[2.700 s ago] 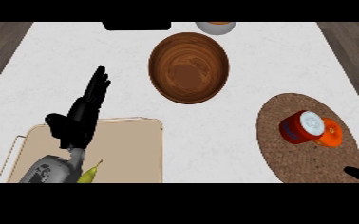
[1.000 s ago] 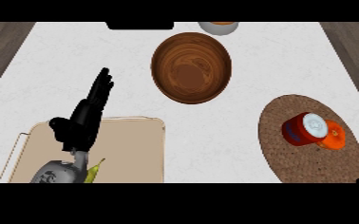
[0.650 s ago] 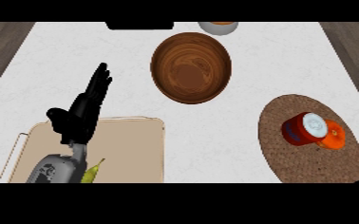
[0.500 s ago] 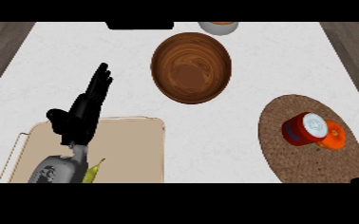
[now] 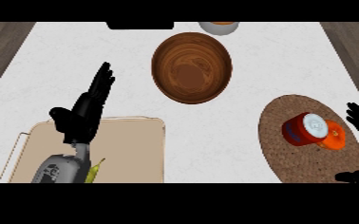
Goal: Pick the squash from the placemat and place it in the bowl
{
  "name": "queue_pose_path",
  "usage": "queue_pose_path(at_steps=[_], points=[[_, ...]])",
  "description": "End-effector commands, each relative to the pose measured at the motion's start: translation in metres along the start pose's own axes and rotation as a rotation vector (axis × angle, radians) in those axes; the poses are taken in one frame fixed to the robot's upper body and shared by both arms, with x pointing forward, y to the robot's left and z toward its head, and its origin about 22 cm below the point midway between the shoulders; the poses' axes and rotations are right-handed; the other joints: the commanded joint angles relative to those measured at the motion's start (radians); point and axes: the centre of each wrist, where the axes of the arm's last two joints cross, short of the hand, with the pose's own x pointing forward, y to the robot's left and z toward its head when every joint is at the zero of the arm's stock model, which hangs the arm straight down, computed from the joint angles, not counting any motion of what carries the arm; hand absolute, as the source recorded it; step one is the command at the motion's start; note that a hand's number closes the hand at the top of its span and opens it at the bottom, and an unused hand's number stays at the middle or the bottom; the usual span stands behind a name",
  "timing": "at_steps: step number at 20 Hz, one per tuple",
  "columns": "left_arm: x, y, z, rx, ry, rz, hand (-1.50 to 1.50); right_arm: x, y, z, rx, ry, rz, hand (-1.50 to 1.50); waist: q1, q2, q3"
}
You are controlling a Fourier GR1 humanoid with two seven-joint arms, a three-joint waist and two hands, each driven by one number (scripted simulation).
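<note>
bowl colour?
Brown, with a wood-grain pattern: the bowl shows best in the head view, near the counter's far edge.

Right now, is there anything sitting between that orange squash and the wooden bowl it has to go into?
Only the red can, which is beside the squash on the round brown mat. Beyond that, the white counter up to the bowl shows nothing in the way.

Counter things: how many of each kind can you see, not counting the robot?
Bowls: 2, wooden bowl, grey bowl
Mats: 1, round brown mat
Beige board: 1
Squash: 1
Red can: 1
Yellow-green thing: 1
Black thing: 1
Total: 8
</note>
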Motion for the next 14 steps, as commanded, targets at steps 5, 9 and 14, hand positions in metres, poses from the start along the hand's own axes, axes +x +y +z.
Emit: queue_pose_path(at_steps=[5, 9, 14], points=[[0.003, -0.014, 0.012, 0.020, -0.005, -0.002, 0.00, -0.017, 0.003, -0.012, -0.053, 0.063, 0.105, -1.50, 0.003, 0.000, 0.000], [-0.007, -0.001, 0.007, -0.008, -0.011, -0.010, 0.00, -0.021, 0.010, -0.020, -0.073, 0.099, 0.186, -1.50, 0.002, 0.000, 0.000], [-0.003, -0.014, 0.012, 0.013, -0.008, -0.005, 0.00, -0.025, 0.017, -0.025, 0.012, 0.087, 0.170, -1.50, 0.000, 0.000, 0.000]])
